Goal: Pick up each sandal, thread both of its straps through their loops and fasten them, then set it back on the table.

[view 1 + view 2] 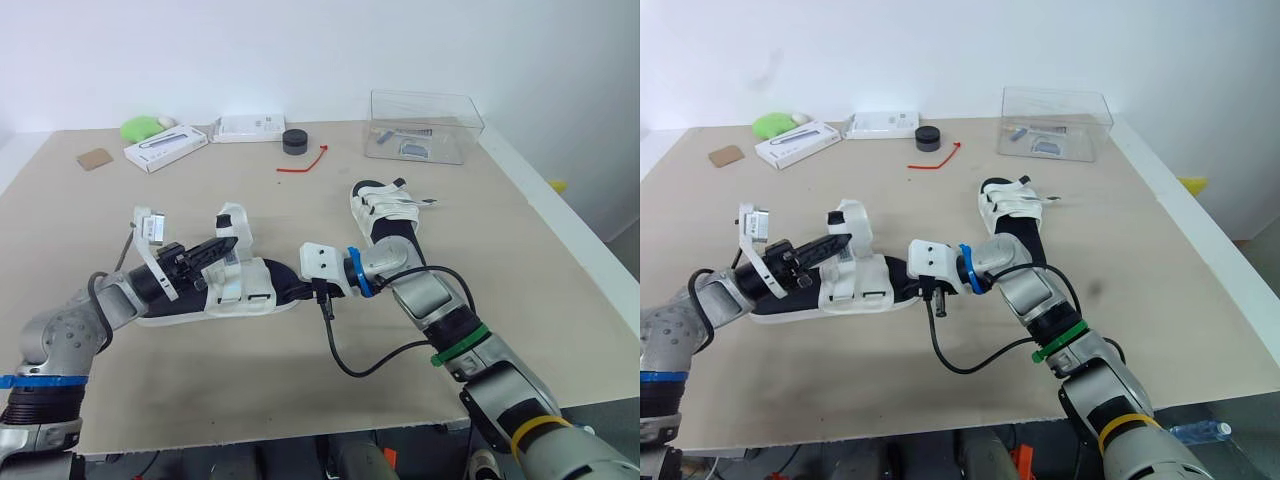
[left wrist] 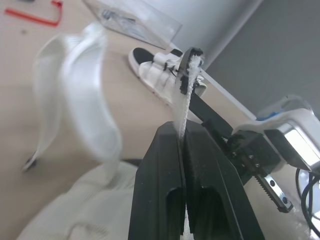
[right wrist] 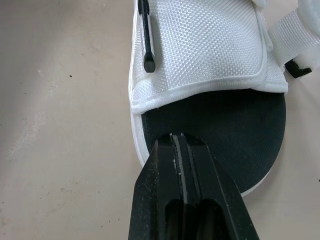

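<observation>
**Both claws closed at the near sandal**

Head view: the left claw [image 1: 228, 245] reaches over the near sandal [image 1: 235, 292], which lies on its sole on the table [image 1: 500, 250], toe pointing to the robot's right. The right claw [image 3: 176, 137] comes in at the toe end. A far sandal [image 1: 385, 208] sits further back and to the right, apart from the first. A black cable [image 1: 350, 355] loops across the table below the right wrist. Along the back edge are a clear box [image 1: 425, 125], a red cord [image 1: 305, 160], a black puck [image 1: 295, 141], two white boxes [image 1: 165, 147] and a green lump [image 1: 140, 127].

Left wrist view: the left claw's fingers [image 2: 165, 165] are pressed together on a white strap [image 2: 184, 95], seen edge-on and running up to its black end tab. The other loose strap curves beside it, and the far sandal lies beyond.

Right wrist view: the right claw is closed tight with nothing visible between its fingers. Its tips rest over the black footbed [image 3: 235, 135], just inside the white rim, near the woven toe band [image 3: 200, 45].
</observation>
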{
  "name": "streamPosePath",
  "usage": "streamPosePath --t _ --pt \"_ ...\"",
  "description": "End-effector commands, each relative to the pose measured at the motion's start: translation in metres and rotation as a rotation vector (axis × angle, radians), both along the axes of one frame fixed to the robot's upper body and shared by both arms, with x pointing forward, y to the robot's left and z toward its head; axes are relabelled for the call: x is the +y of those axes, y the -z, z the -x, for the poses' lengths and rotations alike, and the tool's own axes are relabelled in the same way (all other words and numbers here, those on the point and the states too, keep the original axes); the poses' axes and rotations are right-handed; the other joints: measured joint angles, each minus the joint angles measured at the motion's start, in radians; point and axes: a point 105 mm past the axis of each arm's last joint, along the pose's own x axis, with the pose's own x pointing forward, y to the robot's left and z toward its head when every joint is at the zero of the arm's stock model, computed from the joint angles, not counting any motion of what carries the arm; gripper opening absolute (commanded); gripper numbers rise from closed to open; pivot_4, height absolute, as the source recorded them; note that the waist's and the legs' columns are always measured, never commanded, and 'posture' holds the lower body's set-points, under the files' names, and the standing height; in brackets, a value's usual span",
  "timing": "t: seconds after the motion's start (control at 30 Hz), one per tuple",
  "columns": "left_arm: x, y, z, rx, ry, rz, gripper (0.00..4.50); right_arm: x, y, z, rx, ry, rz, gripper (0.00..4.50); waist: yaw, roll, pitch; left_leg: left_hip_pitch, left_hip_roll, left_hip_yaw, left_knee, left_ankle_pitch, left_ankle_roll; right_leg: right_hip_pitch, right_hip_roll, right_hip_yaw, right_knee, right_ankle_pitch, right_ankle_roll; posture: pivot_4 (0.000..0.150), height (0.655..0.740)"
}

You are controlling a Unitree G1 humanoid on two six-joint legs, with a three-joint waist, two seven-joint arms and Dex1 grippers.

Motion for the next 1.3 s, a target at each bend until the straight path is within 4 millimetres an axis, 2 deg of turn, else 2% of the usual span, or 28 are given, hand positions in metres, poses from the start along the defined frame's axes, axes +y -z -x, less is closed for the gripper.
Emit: streamPosePath --t 0.03,0.23,0.5,0.87,1.23,1.3 --pt "0.015 -0.016 0.000 -0.040 -0.036 0.018 0.04 -0.008 0.003 -0.002 -0.007 0.023 0.033 0.00 0.000 0.000 0.000 0.000 0.000 -0.001 0.000 0.000 0.000 0.000 0.000 0.000 0.000 0.000 0.000 0.150 0.7261" --pt "0.024 -0.019 0.003 -0.028 -0.053 0.033 0.04 -0.007 0.004 0.000 -0.006 0.020 0.034 0.00 0.000 0.000 0.000 -0.001 0.000 -0.003 0.000 0.000 -0.001 0.000 -0.001 0.000 0.000 0.000 0.000 0.150 0.7261" --pt "0.020 -0.012 -0.003 0.002 -0.041 0.063 0.04 -0.004 0.004 0.001 -0.006 0.007 0.034 0.00 0.000 0.000 0.000 -0.002 0.000 -0.004 0.000 0.001 -0.001 0.000 -0.002 -0.001 0.000 0.000 0.000 0.150 0.7261" --pt "0.014 0.010 -0.013 0.095 -0.022 0.008 0.04 -0.004 0.004 0.003 -0.005 0.002 0.033 0.00 0.000 0.000 0.000 -0.002 -0.001 -0.005 0.000 0.001 -0.001 0.000 -0.002 -0.002 0.000 0.000 0.000 0.150 0.7261" --pt "0.017 0.027 -0.021 0.097 -0.035 -0.108 0.04 -0.004 0.003 0.003 -0.005 0.006 0.033 0.00 0.000 -0.001 0.000 -0.002 -0.001 -0.006 0.000 0.001 -0.002 0.001 -0.002 -0.002 0.000 0.000 0.000 0.150 0.7261" --pt "0.019 0.026 -0.025 0.072 -0.062 -0.120 0.62 -0.004 0.003 0.002 -0.006 0.007 0.033 0.00 0.000 -0.001 0.000 -0.002 -0.001 -0.006 0.000 0.001 -0.002 0.001 -0.002 -0.002 0.000 0.000 0.000 0.150 0.7261"
